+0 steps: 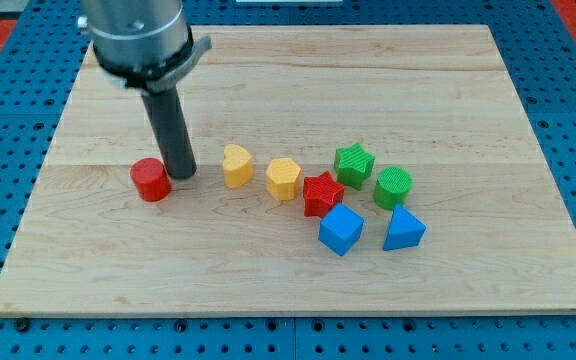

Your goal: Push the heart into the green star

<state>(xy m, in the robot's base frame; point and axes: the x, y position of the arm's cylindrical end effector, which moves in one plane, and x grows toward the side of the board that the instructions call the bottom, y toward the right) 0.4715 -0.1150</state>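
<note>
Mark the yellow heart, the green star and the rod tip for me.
yellow heart [236, 166], camera view, point on its top face.
green star [353, 161], camera view, point on its top face.
my tip [180, 176], camera view, point on the rod's very end, beside the red cylinder [150, 179].

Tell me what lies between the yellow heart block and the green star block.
In the camera view, a yellow hexagonal block sits between the yellow heart block and the green star block; the red star block lies just below that line.
</note>
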